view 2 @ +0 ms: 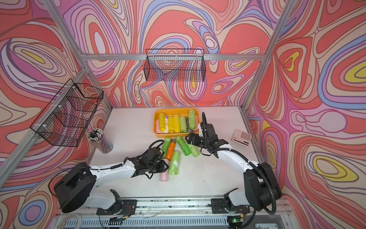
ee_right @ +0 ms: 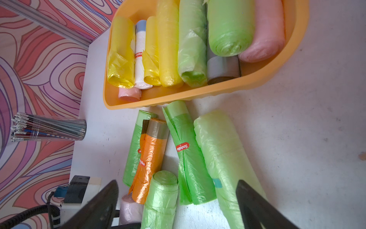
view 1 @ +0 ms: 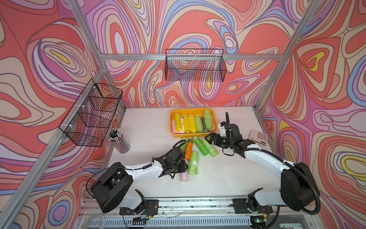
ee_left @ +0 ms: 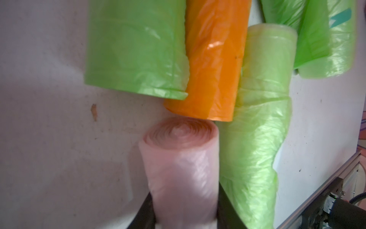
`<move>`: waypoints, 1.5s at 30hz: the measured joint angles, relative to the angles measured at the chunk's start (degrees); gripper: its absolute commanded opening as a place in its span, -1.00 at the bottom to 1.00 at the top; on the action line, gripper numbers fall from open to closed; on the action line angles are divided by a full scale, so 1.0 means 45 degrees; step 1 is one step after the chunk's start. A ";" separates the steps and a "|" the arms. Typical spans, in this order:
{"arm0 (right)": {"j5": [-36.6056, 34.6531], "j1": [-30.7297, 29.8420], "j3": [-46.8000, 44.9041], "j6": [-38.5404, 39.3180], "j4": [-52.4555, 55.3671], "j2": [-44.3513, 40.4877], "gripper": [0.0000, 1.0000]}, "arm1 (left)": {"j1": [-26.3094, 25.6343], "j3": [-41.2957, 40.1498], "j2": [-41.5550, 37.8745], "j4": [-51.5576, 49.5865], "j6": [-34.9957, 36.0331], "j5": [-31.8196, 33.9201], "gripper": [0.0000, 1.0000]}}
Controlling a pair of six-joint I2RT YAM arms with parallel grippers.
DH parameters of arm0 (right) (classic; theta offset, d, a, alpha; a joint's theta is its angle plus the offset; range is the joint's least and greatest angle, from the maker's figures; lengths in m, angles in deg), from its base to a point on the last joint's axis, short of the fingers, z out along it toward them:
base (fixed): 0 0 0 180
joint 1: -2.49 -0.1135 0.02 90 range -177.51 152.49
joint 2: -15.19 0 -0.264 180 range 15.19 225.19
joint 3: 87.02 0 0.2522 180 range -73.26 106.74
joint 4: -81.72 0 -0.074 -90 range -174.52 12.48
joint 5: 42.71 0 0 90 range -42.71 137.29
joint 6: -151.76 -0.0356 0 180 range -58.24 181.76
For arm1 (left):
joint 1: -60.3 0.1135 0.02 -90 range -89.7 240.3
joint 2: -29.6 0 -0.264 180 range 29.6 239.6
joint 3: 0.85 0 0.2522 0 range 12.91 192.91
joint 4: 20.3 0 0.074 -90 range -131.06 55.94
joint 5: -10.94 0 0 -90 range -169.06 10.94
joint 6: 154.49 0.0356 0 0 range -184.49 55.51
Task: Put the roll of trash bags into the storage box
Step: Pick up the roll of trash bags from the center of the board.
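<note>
The left gripper has its jaws clenched on the flanks of the pink roll of trash bags. The roll's long axis runs straight ahead out of them along the table, and its far end is just beside an orange roll. The storage box lies farther ahead beyond that cluster, nearer the right gripper, whose jaws gape empty. In both top views the left wrist hides most of the pink roll, so grip depth is unclear.

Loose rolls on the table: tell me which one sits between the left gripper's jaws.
The pink roll, the only pink one outside the storage box; the left gripper pinches it. The other loose rolls are green or orange.
</note>
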 measured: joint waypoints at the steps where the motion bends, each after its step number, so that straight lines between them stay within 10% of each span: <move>1: 0.0005 0.0000 0.0000 0.0000 0.0000 0.0000 0.89 | -0.0019 0.0000 -0.0005 0.0000 0.0000 0.0010 -0.41; 25: 0.0665 0.0000 -0.0029 -0.0136 -0.0481 0.0000 0.89 | -0.0058 0.0981 -0.1899 -0.1923 0.0262 0.1501 -0.55; 45: 0.0670 0.0000 -0.0699 0.0952 -0.1666 -0.0471 0.88 | -0.0058 0.6368 0.0729 -0.4192 0.1642 0.2059 -0.65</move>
